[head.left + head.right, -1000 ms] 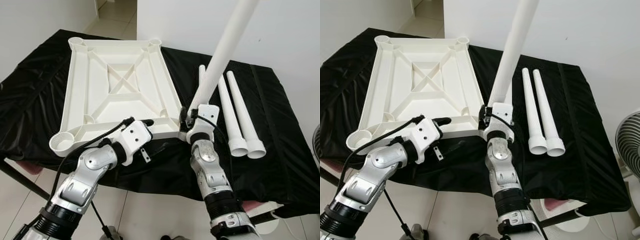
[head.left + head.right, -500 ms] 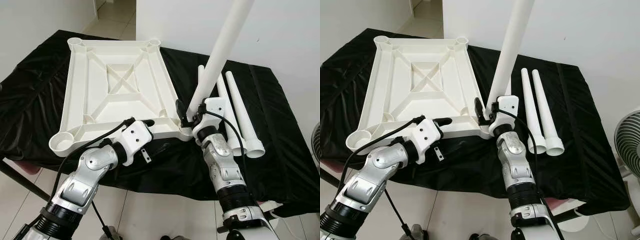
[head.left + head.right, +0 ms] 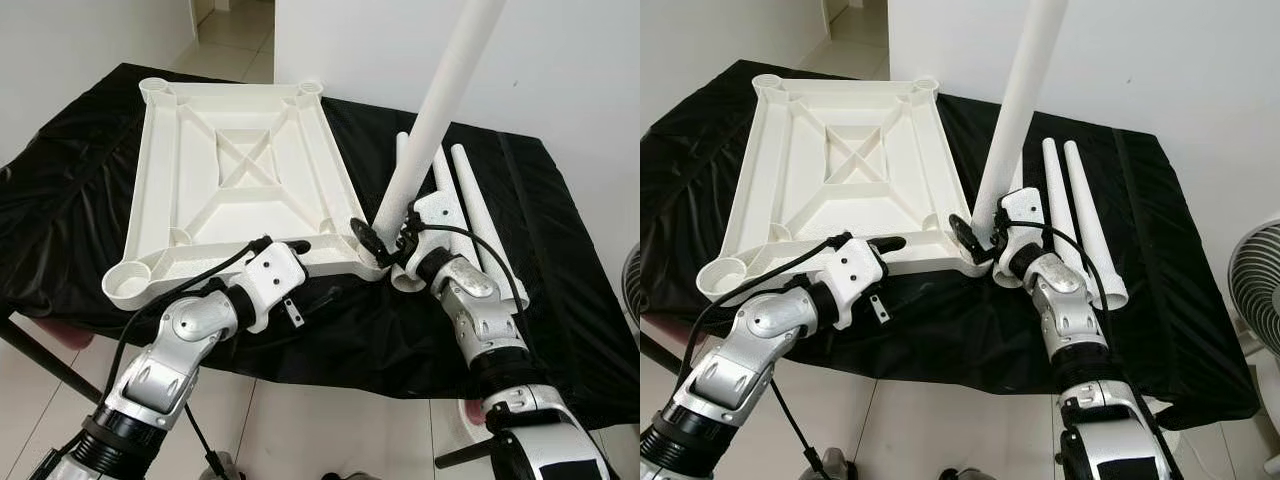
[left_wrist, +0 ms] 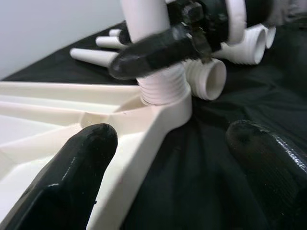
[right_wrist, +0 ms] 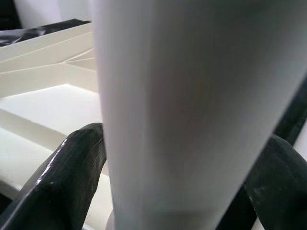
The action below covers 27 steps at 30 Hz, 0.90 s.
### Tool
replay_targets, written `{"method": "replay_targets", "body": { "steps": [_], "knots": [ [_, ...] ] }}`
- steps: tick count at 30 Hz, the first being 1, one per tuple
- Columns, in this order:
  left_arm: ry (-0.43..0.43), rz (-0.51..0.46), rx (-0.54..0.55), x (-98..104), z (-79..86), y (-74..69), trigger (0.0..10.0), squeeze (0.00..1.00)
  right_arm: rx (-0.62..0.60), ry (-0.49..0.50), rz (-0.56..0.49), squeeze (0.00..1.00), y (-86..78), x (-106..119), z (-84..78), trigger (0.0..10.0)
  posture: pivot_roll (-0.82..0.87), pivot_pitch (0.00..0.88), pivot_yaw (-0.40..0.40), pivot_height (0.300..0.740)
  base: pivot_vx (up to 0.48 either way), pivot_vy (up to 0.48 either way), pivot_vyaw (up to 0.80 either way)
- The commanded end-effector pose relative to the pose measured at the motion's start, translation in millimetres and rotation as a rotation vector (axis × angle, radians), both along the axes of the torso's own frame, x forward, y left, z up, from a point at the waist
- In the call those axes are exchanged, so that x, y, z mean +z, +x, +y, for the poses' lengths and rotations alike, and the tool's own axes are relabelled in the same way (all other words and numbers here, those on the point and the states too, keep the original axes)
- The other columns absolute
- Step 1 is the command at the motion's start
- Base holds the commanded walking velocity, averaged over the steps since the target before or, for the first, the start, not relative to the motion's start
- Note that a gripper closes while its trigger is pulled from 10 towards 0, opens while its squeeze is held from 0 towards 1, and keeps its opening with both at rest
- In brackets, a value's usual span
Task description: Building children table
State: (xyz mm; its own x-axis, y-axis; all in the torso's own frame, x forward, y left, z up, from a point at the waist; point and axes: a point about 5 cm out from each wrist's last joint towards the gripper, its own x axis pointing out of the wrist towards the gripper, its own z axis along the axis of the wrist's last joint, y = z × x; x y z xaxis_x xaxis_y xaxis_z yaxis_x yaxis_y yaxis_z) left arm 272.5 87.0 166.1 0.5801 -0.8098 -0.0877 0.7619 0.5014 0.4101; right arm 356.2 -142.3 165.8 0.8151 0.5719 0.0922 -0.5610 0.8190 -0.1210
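An upturned white tabletop (image 3: 240,180) lies on the left half of the black-draped table (image 3: 560,300). The left gripper (image 3: 285,250), fingers spread, straddles its near edge. At the near right corner socket, a leg (image 3: 435,110) stands between the right gripper's open fingers; tilted, its thread could jam.

Head stereo pair: looks forward and down from above, showing the whole inverted table top (image 3: 240,185) from mid distance. Left wrist view: close, low along the cloth toward the corner socket (image 4: 165,103). Right wrist view: nearest, against the upright leg (image 5: 192,110).
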Motion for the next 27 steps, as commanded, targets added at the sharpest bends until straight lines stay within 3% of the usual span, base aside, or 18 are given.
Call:
{"method": "replay_targets", "body": {
  "steps": [1, 2, 3, 4, 5, 6, 18, 19, 20, 21, 27],
  "knots": [
    [0.001, 0.009, -0.039, 0, -6.7, -5.2, 10.0, 0.0, 0.02, -0.011, 0.012, 0.0, 0.7, -3, -1.2, 10.0, 0.22, 0.085, -0.079, 0.74, 0.0, 0.0, 0.0],
    [0.0, 0.009, -0.041, 0, -7.7, -5.4, 10.0, 0.0, 0.033, -0.011, 0.02, 0.0, 1.7, -5, -0.7, 5.9, 0.22, 0.085, -0.079, 0.74, 0.0, 0.0, 0.0],
    [0.0, 0.009, -0.041, 0, -7.7, -5.4, 10.0, 0.0, 0.033, -0.011, 0.02, 0.0, 1.7, -5, -0.7, 5.9, 0.22, 0.085, -0.079, 0.74, 0.0, 0.0, 0.0],
    [-0.001, 0.009, -0.042, 0, -8.4, -5.5, 10.0, 0.0, 0.043, -0.012, 0.026, 0.0, 2.5, -6, -0.4, 3.7, 0.22, 0.085, -0.079, 0.74, 0.0, 0.0, 0.0],
    [-0.002, 0.009, -0.042, 0, -8.6, -5.1, 10.0, 0.0, 0.051, -0.013, 0.031, 0.0, 4.3, -7, -0.5, 3.1, 0.22, 0.084, -0.077, 0.74, 0.0, 0.0, 0.0],
    [-0.002, 0.008, -0.042, 1, -8.6, -4.7, 10.0, 0.0, 0.054, -0.011, 0.033, 0.0, 5.8, -7, -0.5, 0.0, 0.22, 0.084, -0.077, 0.74, 0.0, 0.0, 0.0],
    [-0.004, 0.008, -0.046, 1, -9.6, -4.5, 10.0, 0.0, 0.061, 0.01, 0.045, 0.0, 9.4, -8, -0.9, 0.0, 0.22, 0.082, -0.075, 0.74, 0.0, 0.0, 0.0],
    [-0.005, 0.008, -0.047, 1, -10.3, -4.7, 10.0, 0.0, 0.039, 0.01, 0.05, 0.0, 9.6, -10, -1.8, 4.0, 0.22, 0.085, -0.077, 0.74, 0.0, 0.0, 0.0],
    [-0.005, 0.008, -0.047, 1, -10.3, -4.7, 10.0, 0.0, 0.039, 0.01, 0.05, 0.0, 9.6, -10, -1.8, 4.0, 0.22, 0.085, -0.077, 0.74, 0.0, 0.0, 0.0],
    [-0.006, 0.009, -0.048, 1, -10.8, -4.9, 10.0, 0.0, 0.019, 0.023, 0.054, 0.0, 9.3, -11, -1.5, 10.0, 0.22, 0.085, -0.077, 0.74, 0.0, 0.0, 0.0],
    [-0.011, 0.011, -0.049, 1, -11.9, -4.9, 10.0, 0.0, -0.053, 0.039, 0.07, 0.0, 7.5, -18, 5.3, 10.0, 0.21, 0.088, -0.077, 0.74, 0.0, 0.0, 0.0]
  ]
}}
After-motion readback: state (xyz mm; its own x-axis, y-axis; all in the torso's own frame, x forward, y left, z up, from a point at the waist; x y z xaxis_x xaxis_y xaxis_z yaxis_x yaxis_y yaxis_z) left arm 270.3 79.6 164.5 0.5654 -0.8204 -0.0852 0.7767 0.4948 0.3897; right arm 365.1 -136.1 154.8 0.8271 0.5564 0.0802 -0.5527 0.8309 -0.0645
